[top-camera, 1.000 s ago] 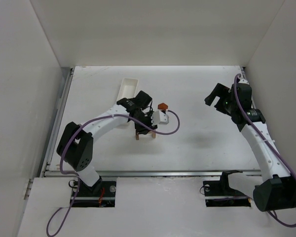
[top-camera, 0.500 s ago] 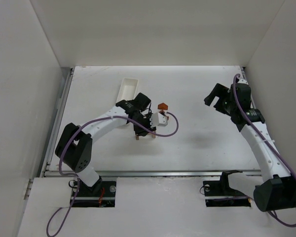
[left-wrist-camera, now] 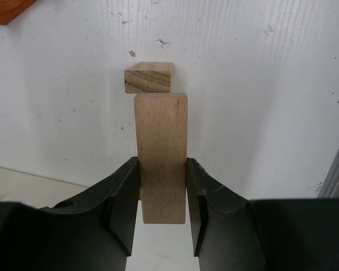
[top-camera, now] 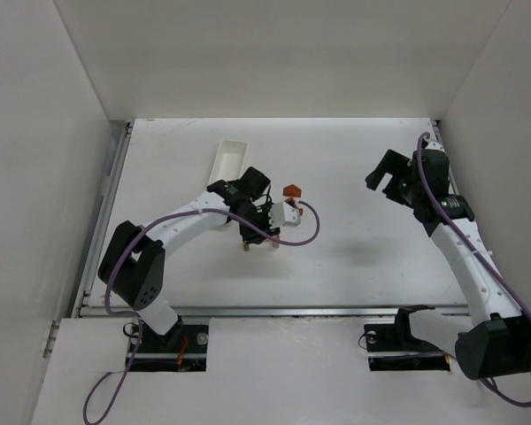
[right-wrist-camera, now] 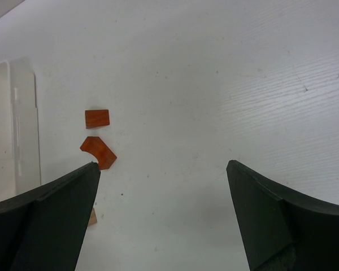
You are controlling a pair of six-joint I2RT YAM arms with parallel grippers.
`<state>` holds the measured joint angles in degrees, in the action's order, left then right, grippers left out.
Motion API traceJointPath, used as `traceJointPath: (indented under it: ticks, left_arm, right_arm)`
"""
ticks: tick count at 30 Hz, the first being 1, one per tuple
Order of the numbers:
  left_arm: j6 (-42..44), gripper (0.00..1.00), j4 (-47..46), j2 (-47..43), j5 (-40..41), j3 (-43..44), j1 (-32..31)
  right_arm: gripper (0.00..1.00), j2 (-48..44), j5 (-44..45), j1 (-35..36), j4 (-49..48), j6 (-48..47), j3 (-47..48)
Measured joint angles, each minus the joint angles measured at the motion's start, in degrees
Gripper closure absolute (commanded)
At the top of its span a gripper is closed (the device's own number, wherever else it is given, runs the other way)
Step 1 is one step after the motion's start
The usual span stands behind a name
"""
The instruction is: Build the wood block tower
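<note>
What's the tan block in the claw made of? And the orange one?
The long light tan block in the left gripper looks like bare matte wood, with fine grain flecks. The orange-red roof-shaped piece may be painted or stained wood.

Plain white walls (top-camera: 248, 53) enclose a white desk (top-camera: 354, 150) on three sides; a metal rail (top-camera: 104, 212) runs along its left edge; soft, even light.

Lab test cell; white enclosure walls (top-camera: 274, 53); bolted arms on table (top-camera: 354, 257)
</note>
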<state>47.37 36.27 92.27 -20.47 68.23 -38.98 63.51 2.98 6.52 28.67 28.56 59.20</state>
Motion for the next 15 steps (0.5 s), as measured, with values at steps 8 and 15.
traceJointPath:
  ticks: [8, 15]
  left_arm:
    - [-0.79, 1.00, -0.50, 0.00, -0.02, 0.04, 0.00]
    - [-0.79, 1.00, -0.59, 0.00, -0.02, 0.04, 0.00]
  right_arm:
    - [0.00, 0.00, 0.09, 0.37, 0.00, 0.00, 0.00]
    - [0.00, 0.00, 0.26, 0.37, 0.00, 0.00, 0.00]
